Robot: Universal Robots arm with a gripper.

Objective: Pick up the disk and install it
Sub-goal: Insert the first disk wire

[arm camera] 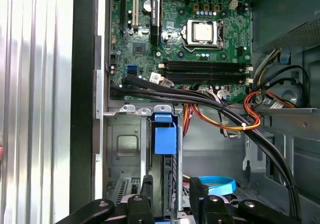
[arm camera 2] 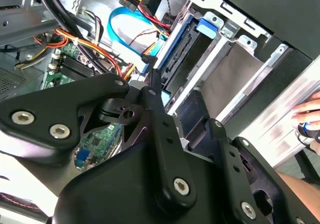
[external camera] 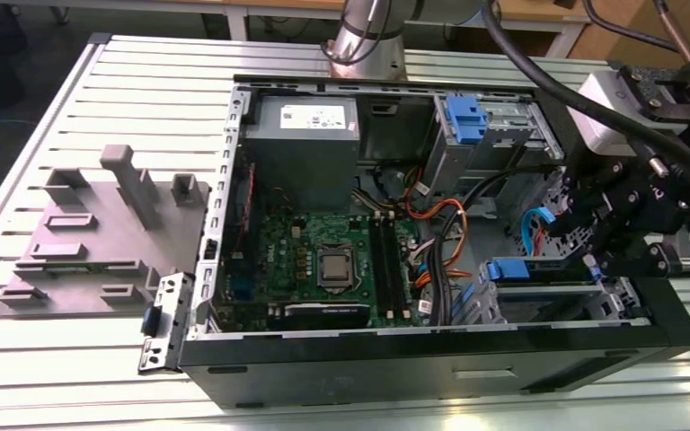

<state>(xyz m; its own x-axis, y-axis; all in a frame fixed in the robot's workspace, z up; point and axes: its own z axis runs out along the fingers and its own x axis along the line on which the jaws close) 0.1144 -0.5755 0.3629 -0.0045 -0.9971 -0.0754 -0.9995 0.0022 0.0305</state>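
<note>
The disk point(external camera: 510, 268) stands on edge in the lower drive bay at the case's front corner, on the exterior view's right, its blue rail tab facing up. In the first wrist view the disk point(arm camera: 165, 135) sits between the bay's metal walls. My gripper point(arm camera: 171, 186) straddles its near end: one finger lies against the disk's edge, while a gap shows beside the other. In the second wrist view one fingertip point(arm camera 2: 152, 80) rests by the blue rail of the disk point(arm camera 2: 184, 54). The gripper point(external camera: 597, 260) hangs over the bay, open.
The open computer case point(external camera: 441, 355) lies on a slatted metal table point(external camera: 33, 377). Inside are a grey power supply point(external camera: 301, 135), the motherboard point(external camera: 321, 256), orange and black cables point(external camera: 441, 224) and a blue bracket point(external camera: 465, 121). A grey fixture point(external camera: 93, 233) sits at the left. A hand point(arm camera 2: 306, 118) is near.
</note>
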